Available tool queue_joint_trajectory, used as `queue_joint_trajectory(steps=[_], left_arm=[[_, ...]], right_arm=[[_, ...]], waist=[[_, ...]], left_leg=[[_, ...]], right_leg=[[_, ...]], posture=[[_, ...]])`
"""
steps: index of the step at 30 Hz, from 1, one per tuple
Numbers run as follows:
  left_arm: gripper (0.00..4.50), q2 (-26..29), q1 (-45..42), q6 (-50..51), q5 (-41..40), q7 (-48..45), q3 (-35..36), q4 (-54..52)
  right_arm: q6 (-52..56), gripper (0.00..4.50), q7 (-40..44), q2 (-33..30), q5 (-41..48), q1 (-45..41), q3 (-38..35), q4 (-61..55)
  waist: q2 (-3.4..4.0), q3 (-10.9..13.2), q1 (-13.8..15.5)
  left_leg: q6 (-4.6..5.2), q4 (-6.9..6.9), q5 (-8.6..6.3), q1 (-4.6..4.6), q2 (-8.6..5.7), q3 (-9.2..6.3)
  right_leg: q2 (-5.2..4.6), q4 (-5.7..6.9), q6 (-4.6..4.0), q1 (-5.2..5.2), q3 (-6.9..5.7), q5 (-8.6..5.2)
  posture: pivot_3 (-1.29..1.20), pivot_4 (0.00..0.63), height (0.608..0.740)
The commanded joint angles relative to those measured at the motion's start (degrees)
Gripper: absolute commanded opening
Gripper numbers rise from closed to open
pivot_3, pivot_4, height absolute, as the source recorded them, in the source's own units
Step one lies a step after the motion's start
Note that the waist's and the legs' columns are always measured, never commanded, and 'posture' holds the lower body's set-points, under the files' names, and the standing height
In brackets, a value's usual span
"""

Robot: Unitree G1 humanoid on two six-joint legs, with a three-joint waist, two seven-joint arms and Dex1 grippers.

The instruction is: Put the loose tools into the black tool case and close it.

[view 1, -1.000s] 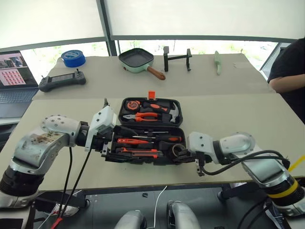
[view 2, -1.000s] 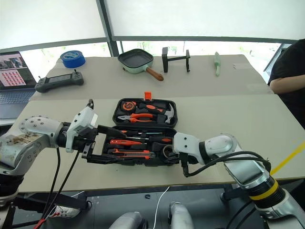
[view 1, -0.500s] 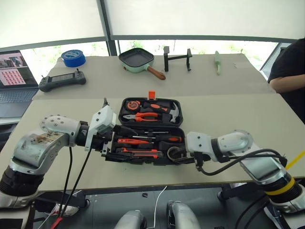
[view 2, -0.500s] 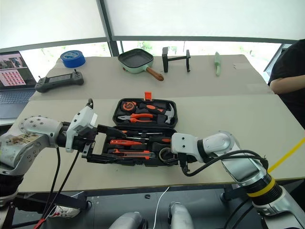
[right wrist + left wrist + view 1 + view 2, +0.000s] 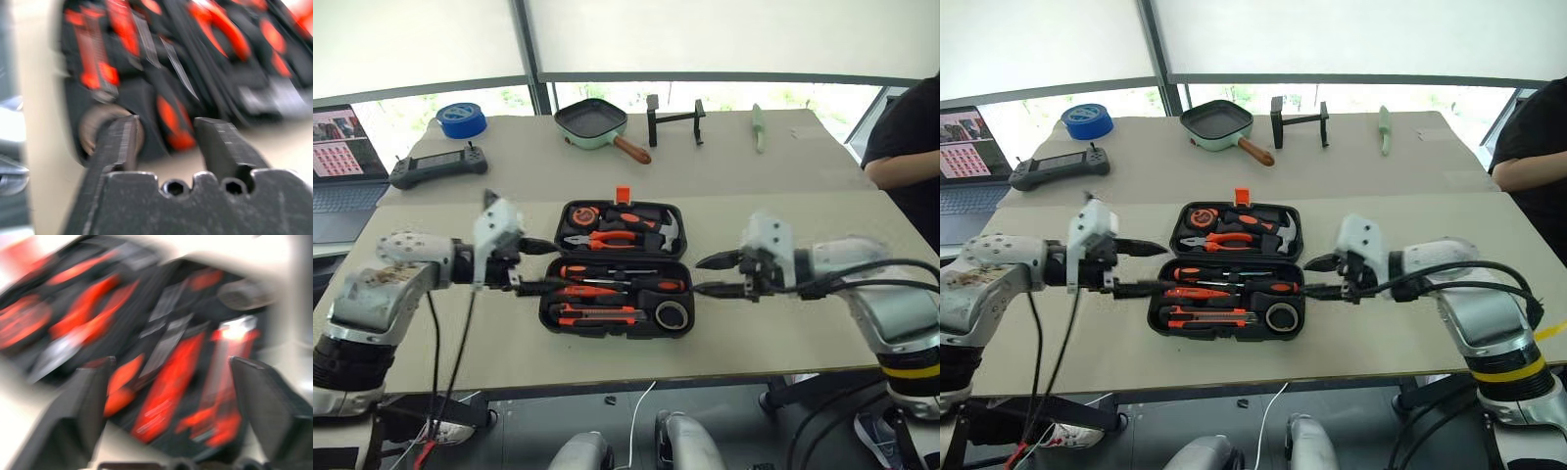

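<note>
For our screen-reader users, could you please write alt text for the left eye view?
An open black tool case with tools in it lies on a table, the open left gripper and open right gripper empty at either side.

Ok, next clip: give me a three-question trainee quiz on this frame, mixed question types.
1. True or false: the black tool case is shut.
2. Multiple choice: where is the small black tape roll?
A. on the bare table
B. in the case's near half, at the robot's right end
C. held by the right gripper
3. Short answer: is the left gripper holding anything?

Key
1. False: the case lies open, with pliers and a hammer in the far half.
2. B.
3. No. Its fingers stand apart beside the case's left end, with nothing between them.
</note>
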Motion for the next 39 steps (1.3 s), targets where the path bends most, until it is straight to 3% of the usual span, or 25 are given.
queue_joint_trajectory(steps=[1,3,4,7,8,13,17,24,32,35,39], left_arm=[[2.20,0.38,0.40,-5.35,4.66,1.70,0.48,5.22],[1.47,-0.48,0.02,-8.31,7.08,1.86,-1.05,7.87],[1.27,-1.24,-0.32,-9.96,8.36,1.81,-2.24,9.19],[0.12,-3.88,-1.32,-14.77,11.74,1.05,-5.93,11.68],[0.05,-4.70,-1.70,-15.63,12.49,0.83,-6.76,12.23],[0.05,-8.41,-2.32,-13.52,13.52,0.62,-9.14,11.21],[0.05,-9.87,0.41,-14.45,12.00,-1.58,-9.82,4.70],[0.05,-4.98,9.39,-18.19,14.29,-6.00,-11.54,-3.91],[0.05,-4.24,14.02,-17.09,14.78,-5.61,-11.02,-7.70],[0.05,-4.56,9.57,-15.63,15.47,-2.90,-8.01,-0.64],[0.05,-5.91,3.81,-14.94,14.99,-1.77,-7.19,4.82]], right_arm=[[-4.28,0.60,-2.22,0.74,-2.37,-0.02,-0.84,4.65],[-7.94,0.00,-2.82,1.71,-4.71,-0.86,0.58,8.14],[-10.49,0.00,-3.31,2.31,-6.59,-1.55,1.75,10.42],[-14.47,0.00,-3.75,5.02,-9.22,-4.12,4.00,16.30],[-15.60,0.00,-3.58,5.73,-9.88,-4.92,4.63,17.67],[-23.66,0.00,-2.40,6.87,-14.85,-7.06,8.66,20.90],[-23.29,0.00,2.62,6.32,-11.48,-3.62,8.78,13.17],[-26.45,0.00,3.68,1.82,-13.53,5.47,8.03,6.01],[-23.75,0.00,2.10,-2.48,-13.63,13.72,4.53,-0.40],[-21.91,0.00,-0.97,-1.58,-14.25,10.17,3.27,4.19],[-21.85,0.00,-2.58,0.82,-14.84,3.74,4.41,9.83]], waist=[[0.00,0.00,-0.05],[0.00,0.00,-0.11],[0.00,0.00,-0.12],[0.00,0.00,-0.23],[0.00,0.00,-0.26],[0.00,0.00,-0.21],[0.01,-0.01,-0.16],[0.03,-0.02,0.02],[0.14,-0.14,0.28],[0.11,-0.13,0.26],[0.06,-0.10,0.15]], left_leg=[[0.00,0.01,0.00,-0.11,0.00,0.04],[0.00,0.12,0.01,-0.35,-0.04,0.06],[0.00,0.12,0.01,-0.35,-0.04,0.07],[-0.01,0.13,0.01,-0.31,-0.06,0.11],[-0.01,0.16,0.01,-0.31,-0.06,0.11],[-0.01,0.28,0.02,-0.39,-0.05,0.05],[0.00,0.30,0.01,-0.40,-0.05,0.05],[0.03,0.20,-0.01,-0.42,-0.04,-0.02],[0.03,0.15,-0.02,-0.04,-0.02,0.00],[0.14,0.05,-0.10,0.47,-0.01,0.00],[0.12,0.06,-0.07,0.48,-0.02,0.07]], right_leg=[[0.00,0.01,0.00,-0.12,0.00,0.00],[-0.01,0.03,-0.01,-0.32,-0.02,0.02],[-0.02,0.03,-0.01,-0.33,-0.04,0.02],[-0.05,0.05,-0.01,-0.28,-0.02,0.02],[-0.05,0.06,-0.01,-0.27,-0.02,0.02],[-0.07,0.09,-0.02,-0.28,-0.03,0.04],[-0.07,0.07,-0.01,-0.28,-0.02,0.05],[-0.06,0.00,0.00,-0.30,-0.06,0.04],[-0.08,0.01,0.01,0.09,-0.02,0.03],[-0.08,-0.03,0.09,0.61,-0.01,-0.02],[-0.06,0.01,0.08,0.57,0.02,-0.01]], posture=[[0.00,0.150,0.740],[0.00,0.150,0.740],[0.00,0.150,0.740],[0.00,0.150,0.740],[0.00,0.150,0.740],[0.00,0.150,0.740],[0.00,0.150,0.740],[0.00,0.150,0.740],[0.00,0.150,0.740],[0.00,0.150,0.740],[0.00,0.150,0.740]])
